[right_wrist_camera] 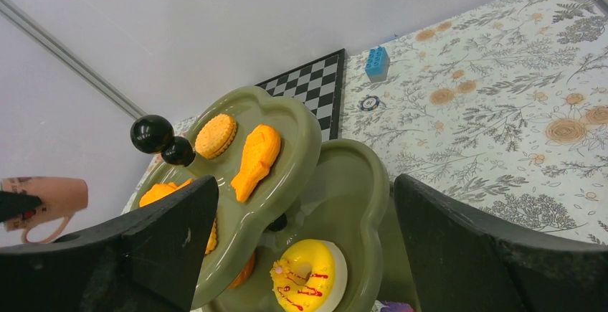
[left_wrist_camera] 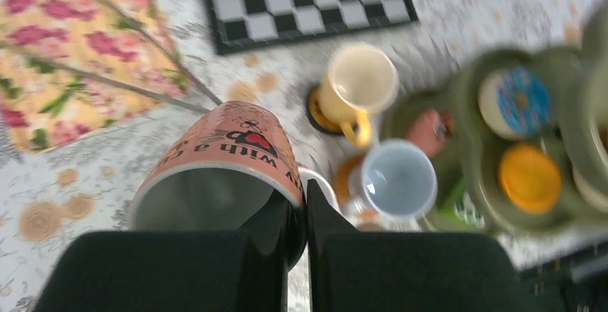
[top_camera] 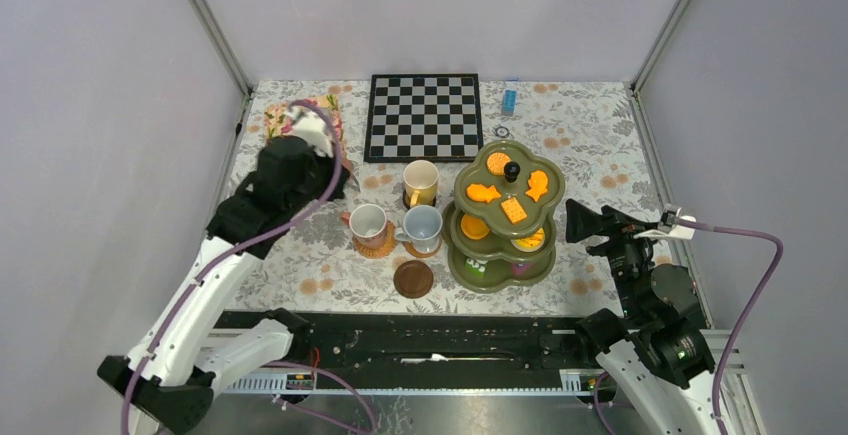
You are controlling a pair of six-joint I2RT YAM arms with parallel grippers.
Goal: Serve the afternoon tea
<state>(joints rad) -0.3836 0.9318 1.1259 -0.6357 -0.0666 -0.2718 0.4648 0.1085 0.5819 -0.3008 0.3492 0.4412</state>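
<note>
The left claw [left_wrist_camera: 300, 219] is pinched shut on the rim of a pink lettered mug [left_wrist_camera: 229, 147], the mug wall caught between its two fingers. The mug tilts with its mouth toward the wrist camera. In the right wrist view it shows against the wall, clear of the flowered tablecloth [top_camera: 600, 155], and from above the left arm hides it. The olive-green three-tier stand [top_camera: 505, 213] sits at about 3 o'clock from the table's middle, with orange biscuits [top_camera: 513, 209] on its top tier around the black knob [top_camera: 511, 168]. At the stand's 9 o'clock three mugs rest on coasters: a cream-yellow mug [top_camera: 421, 182], a pale blue mug [top_camera: 423, 225] and a pink-sided mug [top_camera: 368, 223]. A bare brown coaster [top_camera: 413, 278] lies at 6 o'clock of the pale blue mug. The right claw [right_wrist_camera: 305, 183] stands wide open and holds nothing, close beside the stand's 3 o'clock edge. The chessboard [top_camera: 425, 115] lies at 12 o'clock of the mugs, and the floral tray [left_wrist_camera: 64, 46] at their 10 o'clock.
</note>
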